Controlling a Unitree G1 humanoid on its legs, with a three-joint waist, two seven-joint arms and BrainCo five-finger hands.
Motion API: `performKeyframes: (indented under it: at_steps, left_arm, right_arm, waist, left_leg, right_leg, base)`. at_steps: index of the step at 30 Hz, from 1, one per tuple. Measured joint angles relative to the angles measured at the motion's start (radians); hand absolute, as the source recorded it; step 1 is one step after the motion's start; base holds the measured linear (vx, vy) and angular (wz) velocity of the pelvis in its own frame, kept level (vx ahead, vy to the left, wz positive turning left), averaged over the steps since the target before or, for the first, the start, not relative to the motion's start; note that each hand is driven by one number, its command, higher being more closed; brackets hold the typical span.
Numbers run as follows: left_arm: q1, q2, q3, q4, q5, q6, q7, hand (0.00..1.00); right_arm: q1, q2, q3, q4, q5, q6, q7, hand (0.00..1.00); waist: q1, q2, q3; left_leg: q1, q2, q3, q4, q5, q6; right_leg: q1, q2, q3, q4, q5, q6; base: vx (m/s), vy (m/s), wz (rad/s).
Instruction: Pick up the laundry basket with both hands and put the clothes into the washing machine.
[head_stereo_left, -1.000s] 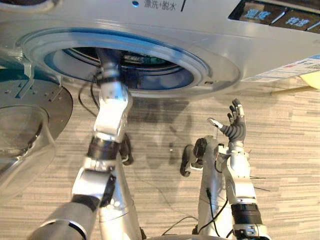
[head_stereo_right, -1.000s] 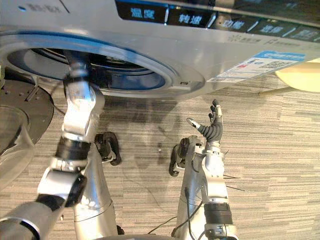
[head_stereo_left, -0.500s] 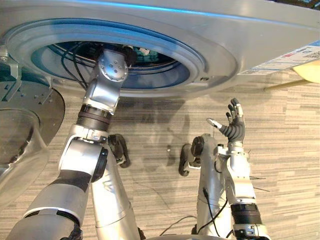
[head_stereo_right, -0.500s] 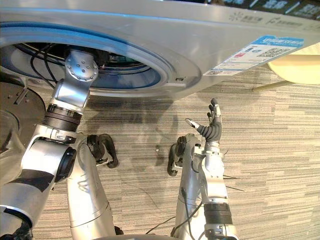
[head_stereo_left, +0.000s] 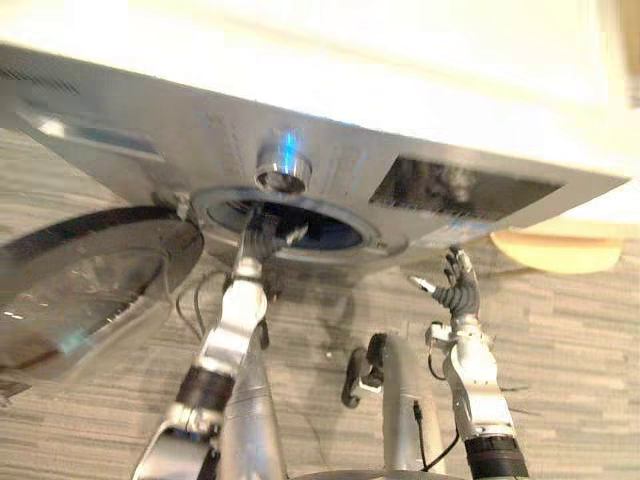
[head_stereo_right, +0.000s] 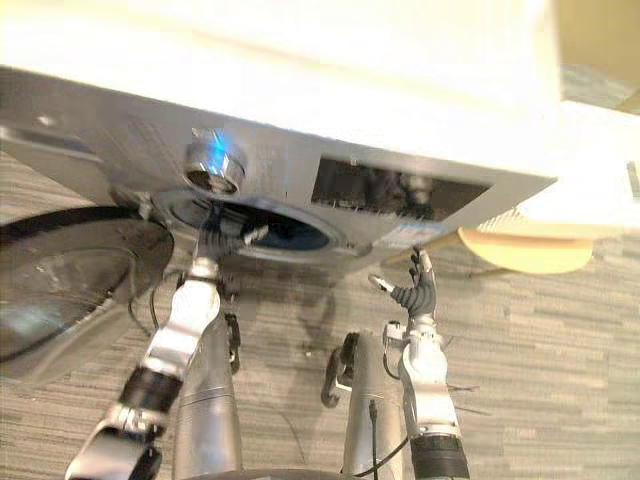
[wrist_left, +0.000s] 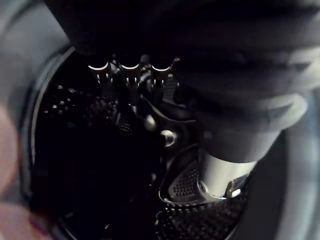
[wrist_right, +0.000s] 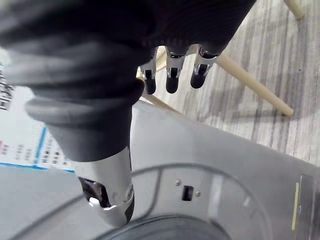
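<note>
1. At the round mouth of the silver front-loading washing machine (head_stereo_left: 200, 140), my left hand (head_stereo_left: 258, 238) reaches in past the rim, its arm rising to it from the lower left.
2. Seen from its wrist, its fingers (wrist_left: 129, 72) lie loosely straight in a row and its thumb (wrist_left: 217, 175) stands apart. They grip nothing, so this hand is open.
3. Beyond those fingers is the dark perforated metal drum (wrist_left: 90, 115). Its depth is too dark for me to tell what lies in it.
4. On my left of the mouth, the machine's round glass door (head_stereo_left: 90, 280) hangs wide open.
5. Above the mouth sits a round silver knob lit blue (head_stereo_left: 283, 170). Beside it, toward my right, is a dark rectangular display panel (head_stereo_left: 465, 188).
6. My right hand (head_stereo_left: 460, 293) is raised in the air below the machine's right corner, well apart from the mouth. Its fingers are straight and spread with the thumb out, so it is open and touches nothing.
7. From that wrist, past the fingertips (wrist_right: 171, 82), I see the grey striped floor (wrist_right: 300, 60) and slanted pale wooden legs (wrist_right: 255, 85).
8. A beige chair seat (head_stereo_left: 555, 250) shows just beside the machine's right corner.
9. The right wrist view also takes in the machine's silver front, with a small dark latch slot (wrist_right: 187, 192) by the door ring and a white printed label edged in blue (wrist_right: 20, 130).
</note>
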Motion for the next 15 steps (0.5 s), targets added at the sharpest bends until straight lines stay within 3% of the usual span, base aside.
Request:
performKeyframes:
  at_steps: [5, 10, 13, 15]
  left_arm:
    - [0.179, -0.062, 0.074, 0.094, -0.04, -0.001, -0.039, 0.0]
    - [0.206, -0.066, 0.173, 0.395, -0.037, 0.002, -0.041, 0.0]
    - [0.192, -0.042, 0.202, 0.531, -0.036, 0.01, -0.054, 0.0]
    - [0.198, -0.028, 0.204, 0.559, -0.035, 0.011, -0.059, 0.0]
  right_arm:
    - [0.055, 0.001, -0.004, 0.108, -0.008, 0.019, 0.01, 0.0]
    - [0.041, -0.005, -0.035, 0.337, -0.009, 0.018, 0.024, 0.0]
    - [0.001, -0.023, -0.068, 0.522, -0.016, 0.025, 0.034, 0.0]
    - [0.002, -0.029, -0.071, 0.563, -0.016, 0.029, 0.038, 0.0]
  waist:
    - [0.003, 0.011, -0.073]
    - [0.0, 0.038, -0.181]
    - [-0.001, 0.051, -0.193]
    - [-0.001, 0.052, -0.192]
  left_leg:
    - [0.271, -0.019, 0.073, -0.275, 0.075, 0.01]
    - [0.498, -0.053, 0.154, -0.605, 0.198, 0.018]
    - [0.634, -0.081, 0.194, -0.83, 0.302, 0.019]
    - [0.677, -0.087, 0.207, -0.867, 0.314, 0.017]
  right_leg:
    - [0.255, 0.002, -0.03, -0.294, 0.107, 0.025]
    - [0.443, 0.026, -0.026, -0.651, 0.271, 0.048]
    - [0.543, 0.043, -0.02, -0.832, 0.365, 0.054]
    - [0.572, 0.051, -0.011, -0.853, 0.376, 0.053]
  base:
    - [0.2, 0.037, 0.04]
    - [0.14, 0.052, -0.21]
    - [0.1, 0.03, -0.17]
    - [0.03, 0.021, -0.18]
